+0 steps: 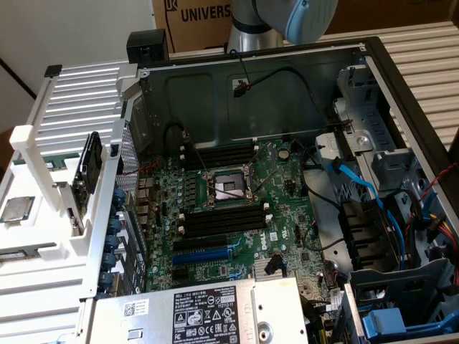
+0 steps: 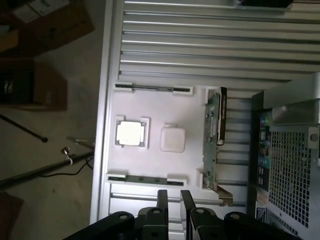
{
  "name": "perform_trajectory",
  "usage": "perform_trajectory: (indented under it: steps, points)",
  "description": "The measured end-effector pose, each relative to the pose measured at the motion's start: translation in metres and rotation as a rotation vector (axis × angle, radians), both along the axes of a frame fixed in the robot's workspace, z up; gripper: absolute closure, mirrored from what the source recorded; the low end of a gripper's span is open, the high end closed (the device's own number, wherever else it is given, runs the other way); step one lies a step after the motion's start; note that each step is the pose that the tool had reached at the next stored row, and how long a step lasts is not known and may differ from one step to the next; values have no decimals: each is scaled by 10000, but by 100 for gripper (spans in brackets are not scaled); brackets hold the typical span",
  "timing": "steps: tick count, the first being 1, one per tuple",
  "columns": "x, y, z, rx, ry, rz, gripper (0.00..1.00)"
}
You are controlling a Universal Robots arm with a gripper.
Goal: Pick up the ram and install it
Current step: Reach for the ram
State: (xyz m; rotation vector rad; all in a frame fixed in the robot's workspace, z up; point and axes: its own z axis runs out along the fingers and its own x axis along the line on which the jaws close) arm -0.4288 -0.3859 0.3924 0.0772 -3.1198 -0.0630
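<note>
Grey-and-blue robot arm (image 1: 287, 18): cut off at the exterior view's top, behind the open metal computer case (image 1: 201, 100). Black two-finger gripper (image 2: 173, 194): fingers slightly parted, empty, poised over the white holder plate (image 2: 150, 160). Long thin dark-green circuit-board ram (image 2: 212, 135): on edge in the plate's holder beside the case, chips indistinct.

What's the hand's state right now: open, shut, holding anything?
Hand: open, holding nothing.

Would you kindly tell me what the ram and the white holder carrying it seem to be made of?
Probably fibreglass laminate for the ram: a green, matt circuit board with dark parts. Most likely plastic for the white holder: smooth, matt, with raised brackets; painted metal cannot be excluded.
</note>
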Motion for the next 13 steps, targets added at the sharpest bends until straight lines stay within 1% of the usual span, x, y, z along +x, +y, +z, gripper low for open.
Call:
perform_trajectory:
  steps: [3, 7, 13]
  points:
    - [-67, 12, 1, -1, 1, 94, 75]
    - [-197, 13, 0, -1, 1, 163, 75]
    - [-200, 12, 0, -1, 1, 175, 75]
